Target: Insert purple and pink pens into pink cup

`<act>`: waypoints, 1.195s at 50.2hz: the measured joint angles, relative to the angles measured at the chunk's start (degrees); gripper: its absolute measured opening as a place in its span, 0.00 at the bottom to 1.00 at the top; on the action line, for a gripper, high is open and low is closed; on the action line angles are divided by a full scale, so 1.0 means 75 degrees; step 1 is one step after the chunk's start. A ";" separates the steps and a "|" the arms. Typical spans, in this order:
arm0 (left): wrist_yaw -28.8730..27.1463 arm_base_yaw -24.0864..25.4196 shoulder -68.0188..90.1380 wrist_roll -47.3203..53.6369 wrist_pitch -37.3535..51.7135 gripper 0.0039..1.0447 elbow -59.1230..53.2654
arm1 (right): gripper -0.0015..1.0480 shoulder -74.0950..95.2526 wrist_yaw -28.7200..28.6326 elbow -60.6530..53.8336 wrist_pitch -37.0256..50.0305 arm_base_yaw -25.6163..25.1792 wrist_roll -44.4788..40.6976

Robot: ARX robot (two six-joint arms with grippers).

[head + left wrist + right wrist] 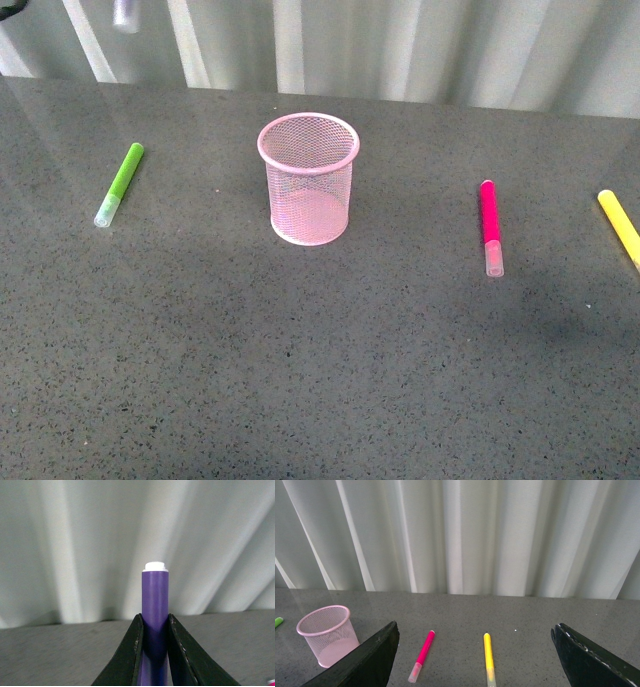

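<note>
Purple pen (pixel 154 591) clamped btwn left gripper (pixel 154 618) jaws. Pink pen (pixel 490 226) lies flat, right-centre of front view. Pink cup (pixel 308 180) upright, upper centre, well apart. Right gripper (pixel 475 628) wide open, empty.

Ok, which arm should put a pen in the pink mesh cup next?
Left. The left gripper is shut on the dark purple marker, so it only needs to carry it to the round pink wire-mesh cup. The right gripper is open, with the magenta pink marker lying on the table.
</note>
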 joint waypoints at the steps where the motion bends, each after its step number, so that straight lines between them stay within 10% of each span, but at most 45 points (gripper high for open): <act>1: -0.0058 -0.0175 -0.0023 -0.0125 0.0297 0.12 -0.0125 | 0.93 0.0000 0.0000 0.0000 0.0000 0.0000 0.0000; 18: -0.1842 -0.2279 0.1291 -0.0603 0.3124 0.12 -0.0326 | 0.93 0.0000 -0.0003 0.0000 0.0000 0.0000 0.0000; 60: -0.1993 -0.2040 0.2734 -0.1428 0.3095 0.12 0.0187 | 0.93 0.0000 -0.0003 0.0000 0.0000 0.0000 0.0000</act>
